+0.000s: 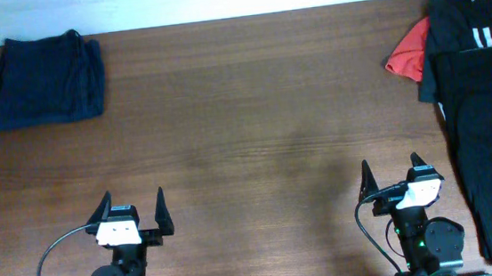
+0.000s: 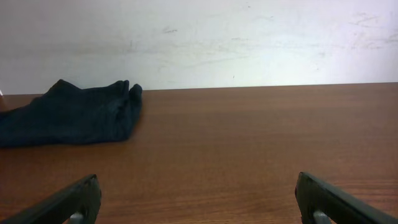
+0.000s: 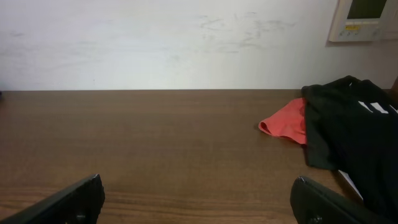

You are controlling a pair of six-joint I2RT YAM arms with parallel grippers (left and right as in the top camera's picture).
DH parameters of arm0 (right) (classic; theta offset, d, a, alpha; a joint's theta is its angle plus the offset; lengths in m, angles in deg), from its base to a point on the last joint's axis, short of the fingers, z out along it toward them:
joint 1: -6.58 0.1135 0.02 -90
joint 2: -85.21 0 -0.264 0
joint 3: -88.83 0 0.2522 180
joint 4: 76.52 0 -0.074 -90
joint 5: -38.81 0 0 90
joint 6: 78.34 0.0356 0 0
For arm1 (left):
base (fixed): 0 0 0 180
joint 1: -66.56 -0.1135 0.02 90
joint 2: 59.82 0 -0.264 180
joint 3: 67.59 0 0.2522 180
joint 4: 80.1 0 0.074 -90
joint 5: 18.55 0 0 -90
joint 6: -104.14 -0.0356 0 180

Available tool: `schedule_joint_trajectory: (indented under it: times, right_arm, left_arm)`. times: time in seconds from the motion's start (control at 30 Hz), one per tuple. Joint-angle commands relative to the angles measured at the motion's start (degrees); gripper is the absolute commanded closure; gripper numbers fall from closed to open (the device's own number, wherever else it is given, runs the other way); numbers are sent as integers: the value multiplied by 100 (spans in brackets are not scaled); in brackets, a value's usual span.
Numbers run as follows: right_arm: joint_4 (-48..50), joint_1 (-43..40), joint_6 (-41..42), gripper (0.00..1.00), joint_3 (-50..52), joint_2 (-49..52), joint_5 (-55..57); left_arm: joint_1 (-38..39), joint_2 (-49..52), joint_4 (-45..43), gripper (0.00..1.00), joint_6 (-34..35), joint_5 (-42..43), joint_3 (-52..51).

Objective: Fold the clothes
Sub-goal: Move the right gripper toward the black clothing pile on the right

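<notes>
A folded navy garment (image 1: 40,81) lies at the far left of the table; it also shows in the left wrist view (image 2: 68,113). A pile of black garments (image 1: 488,117) with white marks lies along the right edge, with a red-orange piece (image 1: 409,52) sticking out at its far left side. The pile (image 3: 357,140) and the red-orange piece (image 3: 286,122) also show in the right wrist view. My left gripper (image 1: 133,213) is open and empty near the front edge. My right gripper (image 1: 392,176) is open and empty, left of the black pile.
The brown wooden table (image 1: 245,129) meets a white wall at the back. A white wall panel (image 3: 364,18) hangs at the top right of the right wrist view.
</notes>
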Motion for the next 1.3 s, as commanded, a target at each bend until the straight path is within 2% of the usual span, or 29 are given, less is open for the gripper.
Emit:
schedule_joint_trajectory:
  times: [0.0,1.17,1.2,1.23,1.27]
  right_arm:
    - [-37,37,26,1,26,-28,55]
    - [-33,37,33,1,26,-28,44]
    - [-17,37,146,1,26,-28,-103]
    - [28,37,627,1,26,-28,-555]
    - [90,37,1453,1,26,-28,-1237]
  left_arm:
    - [-31,-28,11,1,-109,-4,-33]
    - [-31,-28,11,1,-109,-4,-33]
    - [-31,-28,11,1,-109,-4,-33]
    - [-31,-28,11,1,-109,-2,-33]
    - [-31,-28,11,1,-109,-2,-33]
